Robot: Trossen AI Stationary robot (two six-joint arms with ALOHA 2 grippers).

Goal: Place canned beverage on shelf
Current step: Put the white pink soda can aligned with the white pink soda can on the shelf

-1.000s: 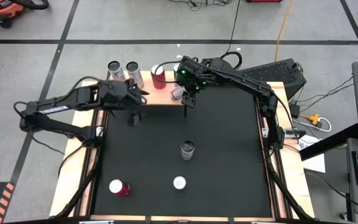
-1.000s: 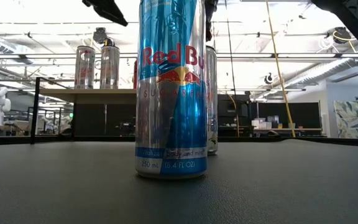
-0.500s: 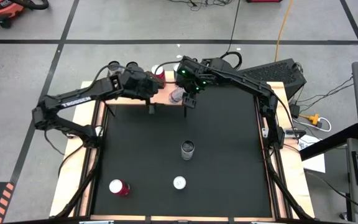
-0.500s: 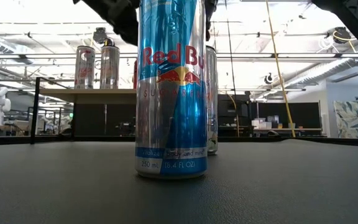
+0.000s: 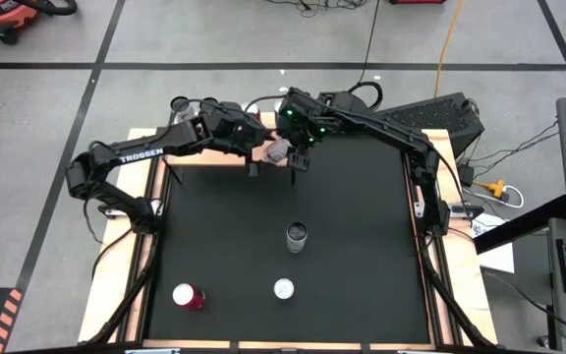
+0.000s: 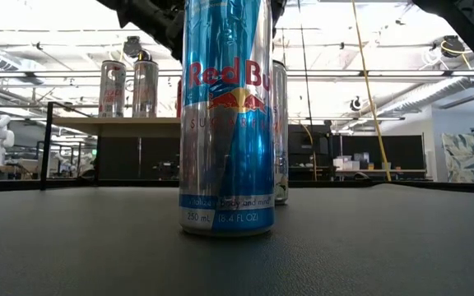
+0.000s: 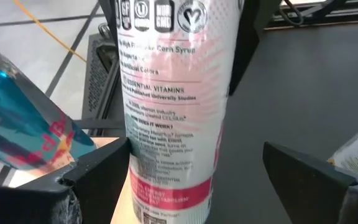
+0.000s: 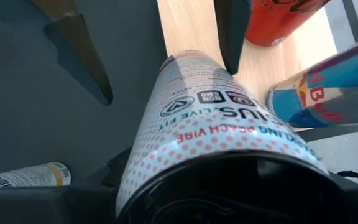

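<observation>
The left arm has swung in from the left side of the bench, and the left gripper [image 5: 254, 153] now sits at the right end of the shelf [image 6: 113, 123], its fingers spread wide on either side of the white can [image 7: 173, 112] without closing on it. The right gripper [image 5: 293, 146] has not moved and stays clenched around that can's upper body, holding it at the shelf's right edge. Whether the base rests fully on the wood I cannot tell. This looks like a handover or a steadying move, so the placing is close to done but not finished, since neither arm has let go. The can is a slim, glossy cylinder with pink dots and small print. The shelf is a pale, raw wooden plank on thin dark legs. Already standing on it are two silver cans [image 6: 128, 86], a red can [image 8: 272, 22] and a blue can [image 8: 328, 93]. A blue-and-silver can [image 6: 225, 123] stands nearer, on the matte, pebbled black mat [image 6: 369, 247] that covers the bench.
</observation>
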